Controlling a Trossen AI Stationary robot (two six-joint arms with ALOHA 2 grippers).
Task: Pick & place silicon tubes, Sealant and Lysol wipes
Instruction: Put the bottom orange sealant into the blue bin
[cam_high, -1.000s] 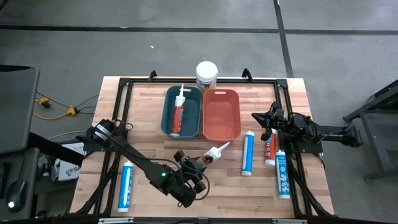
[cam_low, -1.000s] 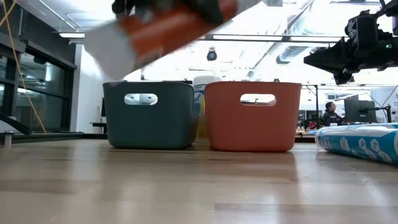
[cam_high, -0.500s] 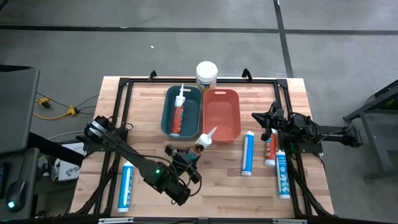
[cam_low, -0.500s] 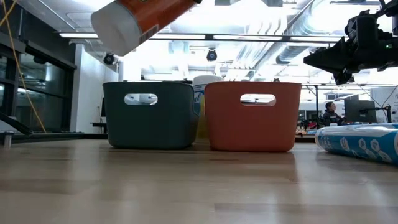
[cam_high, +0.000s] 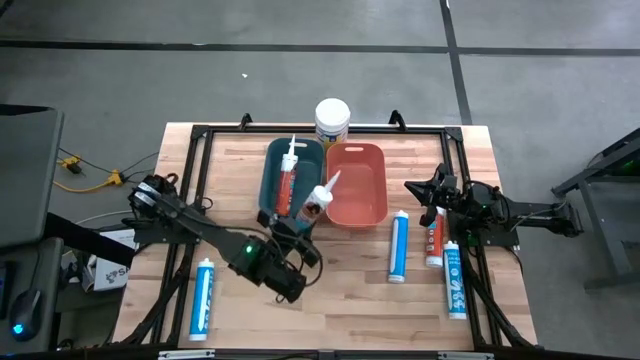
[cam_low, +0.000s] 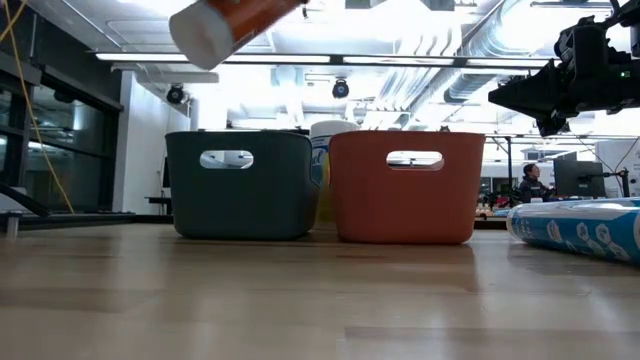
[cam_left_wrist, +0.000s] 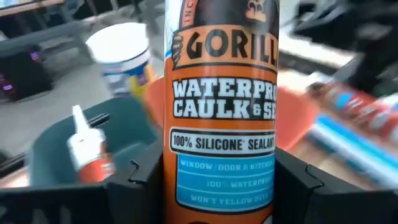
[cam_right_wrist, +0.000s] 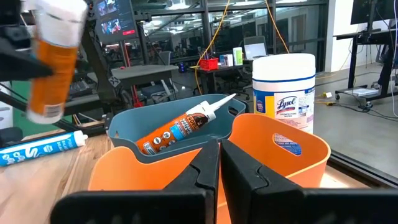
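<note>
My left gripper (cam_high: 298, 222) is clamped on an orange caulk tube (cam_left_wrist: 221, 112), held in the air above the near end of the teal bin (cam_high: 271, 190), nozzle tilted toward the orange bin (cam_high: 356, 205). My right gripper (cam_high: 425, 187) hangs with fingers pressed together and nothing in them, just beside the orange bin's right wall.

Hazards from this position:

- The nozzle overhangs the shared rim of the two bins. A release here could leave the tube straddling both walls or tipped into the wrong one.
- The teal bin already holds one tube (cam_high: 287, 180). A steep drop could land the new tube across it and leave it propped on the rim.
- The Lysol wipes (cam_high: 332, 122) stand upright just behind the bins. A long forward swing could topple the canister.
</note>
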